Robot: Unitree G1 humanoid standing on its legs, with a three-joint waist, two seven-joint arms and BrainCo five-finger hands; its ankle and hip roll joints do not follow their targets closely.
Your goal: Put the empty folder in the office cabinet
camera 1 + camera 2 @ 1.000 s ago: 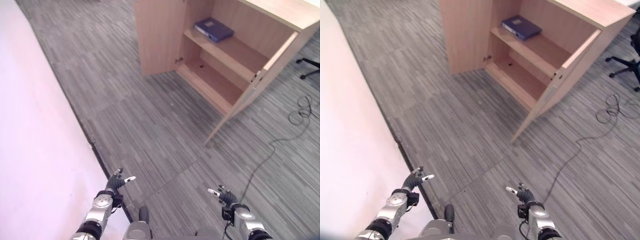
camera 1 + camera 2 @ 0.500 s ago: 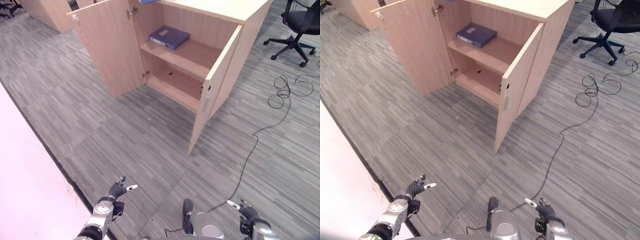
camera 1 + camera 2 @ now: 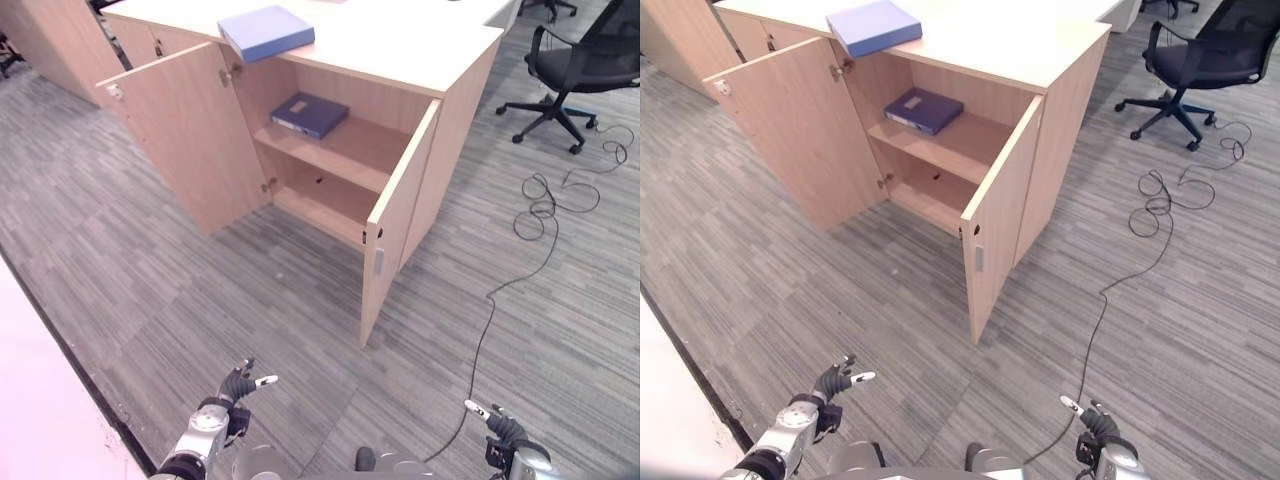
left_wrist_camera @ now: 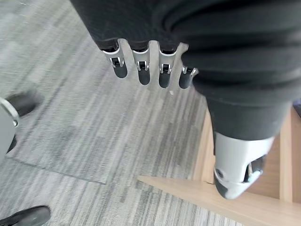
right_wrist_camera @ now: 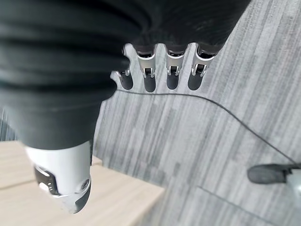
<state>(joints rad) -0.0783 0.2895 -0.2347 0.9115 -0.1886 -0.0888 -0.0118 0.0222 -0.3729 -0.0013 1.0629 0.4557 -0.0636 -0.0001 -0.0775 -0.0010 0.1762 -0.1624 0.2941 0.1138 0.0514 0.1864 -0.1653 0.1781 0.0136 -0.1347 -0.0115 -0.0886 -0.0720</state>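
Across the left eye view, a light wooden office cabinet (image 3: 430, 150) stood with both doors swung wide, so its shelves were reachable. One light blue flat folder (image 3: 265, 31) lay on the cabinet's top surface (image 3: 400, 40), likely the one to shelve; a darker blue folder (image 3: 310, 114) lay on the upper shelf. Left hand (image 3: 238, 385) and right hand (image 3: 497, 424) hung low, far from both. Left wrist view: fingers (image 4: 141, 70) loose, holding nothing. Right wrist view: fingers (image 5: 171, 73) relaxed, empty too.

Light wooden two-door cabinet (image 3: 450, 120) at 12 o'clock, both doors swung wide; dark blue folder (image 3: 310, 114) takes upper shelf's left, right part & lower shelf free. Black swivel chair (image 3: 580, 70) at 2 o'clock.
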